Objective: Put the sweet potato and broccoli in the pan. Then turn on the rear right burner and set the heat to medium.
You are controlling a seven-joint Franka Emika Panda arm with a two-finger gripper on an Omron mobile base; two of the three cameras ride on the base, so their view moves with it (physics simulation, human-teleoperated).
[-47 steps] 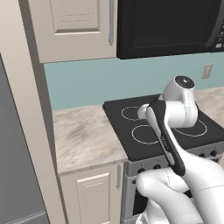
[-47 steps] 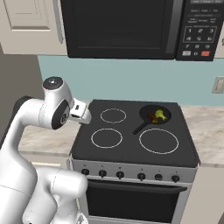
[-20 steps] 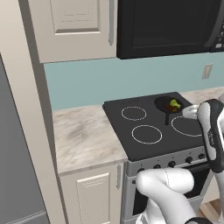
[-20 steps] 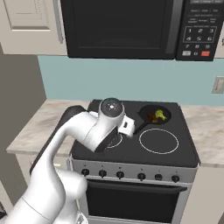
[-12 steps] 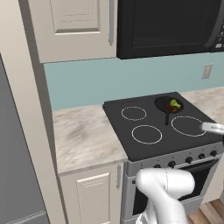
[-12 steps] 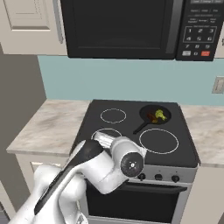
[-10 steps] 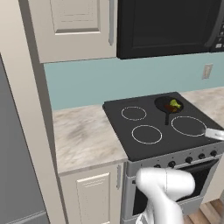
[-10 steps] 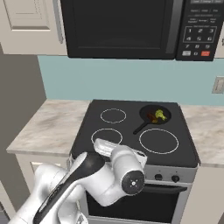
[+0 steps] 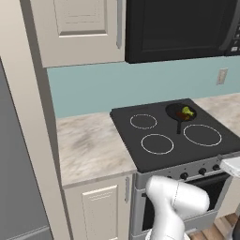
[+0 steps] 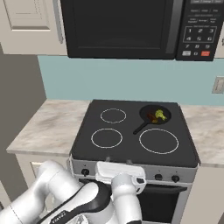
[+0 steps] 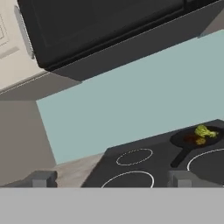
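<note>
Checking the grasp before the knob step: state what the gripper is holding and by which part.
Nothing is held. The gripper is open, with bare air between its fingertips; the sweet potato and broccoli lie in the pan.

glossy white arm [image 10: 65, 192], black joint bands, grey fingertips [image 11: 41, 178]

Pale blue wall [image 10: 131, 78] behind marble counter [image 9: 89, 145] (cream cabinets [image 9: 79, 28] above).

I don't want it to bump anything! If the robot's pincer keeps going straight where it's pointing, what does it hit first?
Probably the teal wall behind the stove. The open pincer looks low across the cooktop, so it may skim above the glass and pass left of the pan. Depth is hard to judge from here.
</note>
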